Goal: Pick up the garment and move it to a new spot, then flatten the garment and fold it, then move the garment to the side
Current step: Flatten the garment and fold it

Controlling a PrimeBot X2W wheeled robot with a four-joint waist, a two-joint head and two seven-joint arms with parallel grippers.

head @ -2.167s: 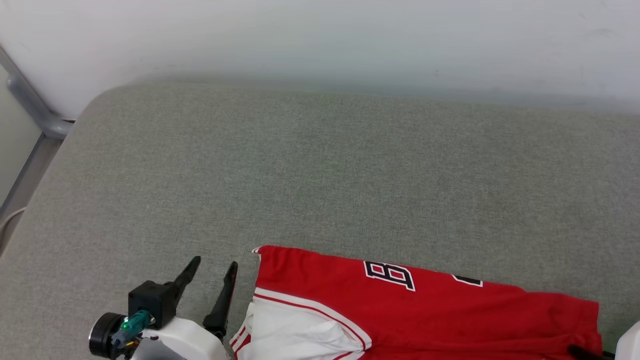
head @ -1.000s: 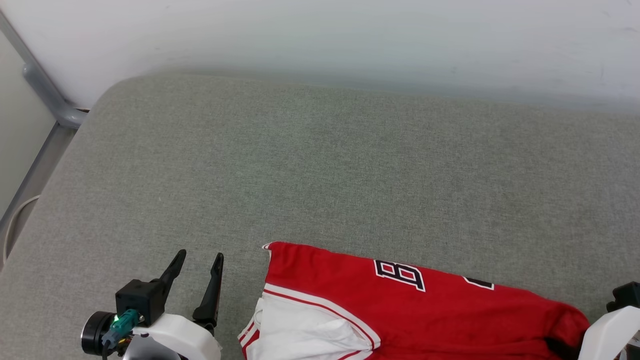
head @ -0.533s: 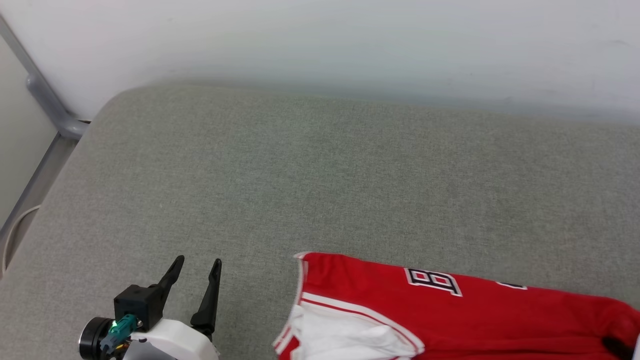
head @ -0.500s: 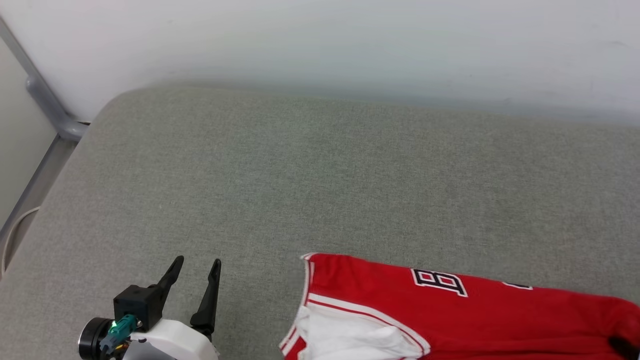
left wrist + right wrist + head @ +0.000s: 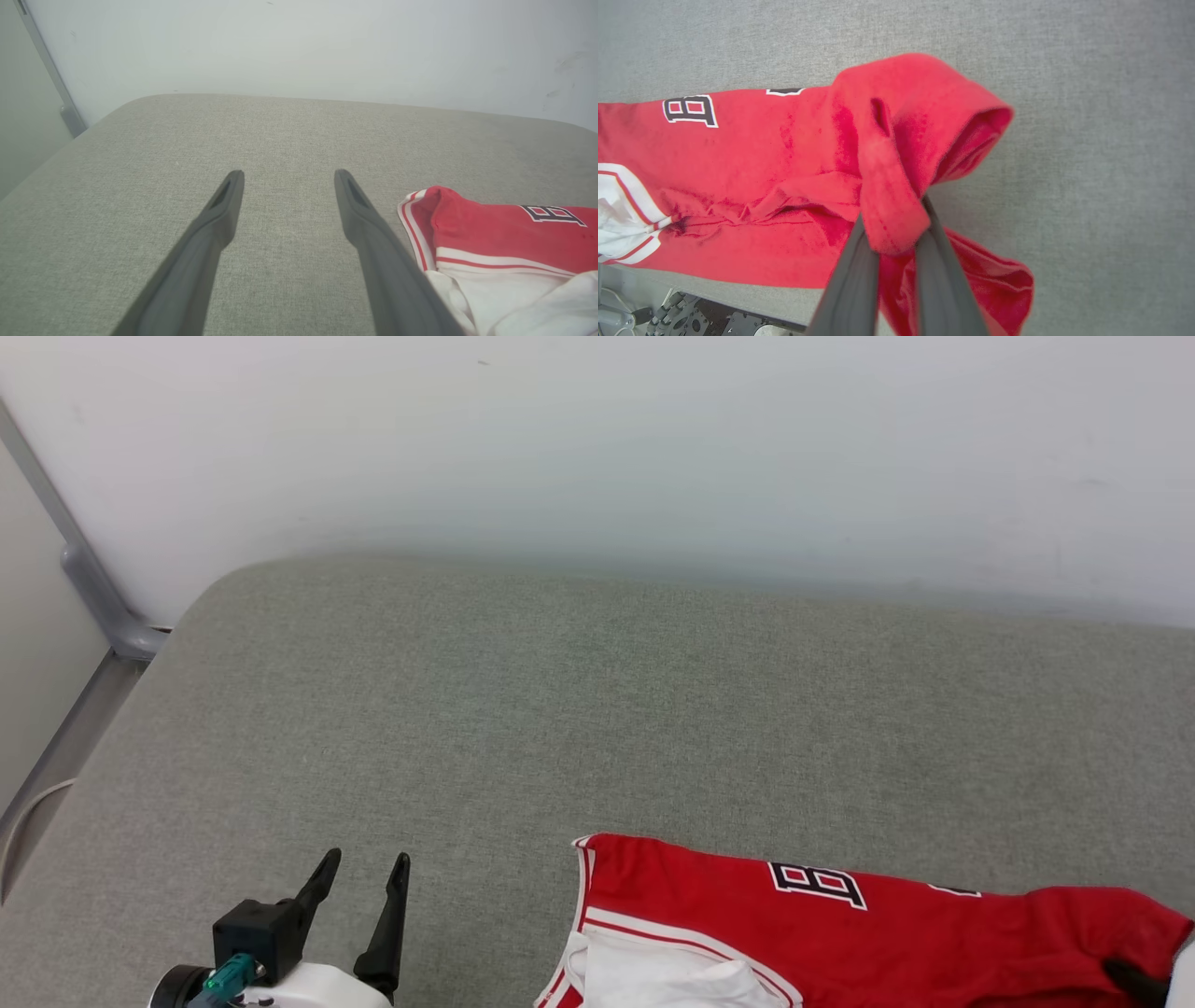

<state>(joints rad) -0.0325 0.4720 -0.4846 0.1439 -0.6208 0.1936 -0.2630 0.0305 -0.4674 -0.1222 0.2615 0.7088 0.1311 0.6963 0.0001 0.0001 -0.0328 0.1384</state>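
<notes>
Right wrist view, right tool clamped on garment, left tool spread, garment to its right

Holds the left hand low at eight o'clock of the head view, with two dark fingers aimed toward twelve, spread in a narrow V and gripping nothing. Carries a black block and a teal plug on the pale wrist beneath them. Shows the same gap in the left wrist view, tips apart and bare. Pinches the right hand tight on a bunched fold of the garment, fingers rising nearly together from six o'clock of the right wrist view, tips buried in cloth. Leaves one dark finger at four o'clock of the head view, beside a sliver of pale forearm.
</notes>
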